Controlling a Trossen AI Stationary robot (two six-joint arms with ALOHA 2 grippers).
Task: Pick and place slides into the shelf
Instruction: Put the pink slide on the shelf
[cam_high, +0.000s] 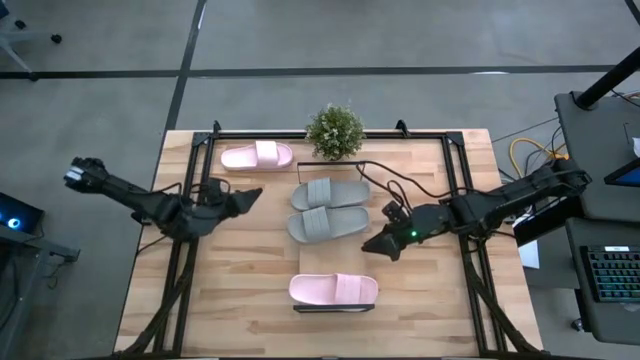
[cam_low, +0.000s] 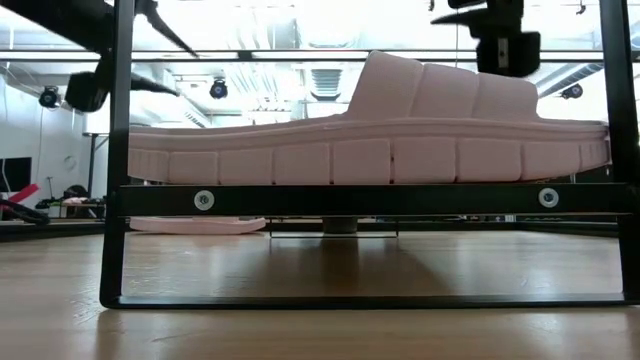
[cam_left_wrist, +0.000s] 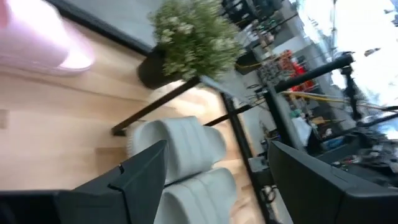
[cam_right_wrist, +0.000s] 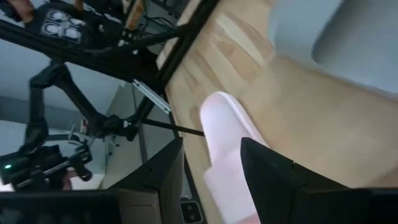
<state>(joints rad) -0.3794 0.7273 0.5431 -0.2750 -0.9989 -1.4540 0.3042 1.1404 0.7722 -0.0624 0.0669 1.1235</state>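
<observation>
Standing apart with nothing between them, the jaws of the right gripper (cam_high: 378, 244) hang over the bare wood of the light-wood slatted worktop (cam_high: 240, 290), towards its right-hand side. Its wrist view looks past the two dark fingers onto a pale pink open-toe slide with one wide strap (cam_high: 333, 289), which lies near but clear of them.

That slide sits close to the front edge of the worktop. In the low view it rests along the top rail of the low black-framed shelf (cam_low: 370, 199), so I judge it already placed. From above, the shelf shows as a light wood board running back from a thin dark line under the slide's front side.

The left gripper (cam_high: 252, 194) hovers over the left half of the worktop, jaws also spread and empty, pointing towards the middle.

One slide is left. Two grey ribbed-strap slides lie side by side on the shelf at the worktop's centre, one (cam_high: 330, 193) nearer the back and one (cam_high: 328, 224) nearer the front, between the two grippers. The second pale pink slide (cam_high: 256, 156) still lies by the back edge, towards the back-left corner. A small green potted plant (cam_high: 335, 131) stands at the middle of the back edge.

By my reckoning, three quarters of the job is done. How much room remains on the shelf cannot be told.
</observation>
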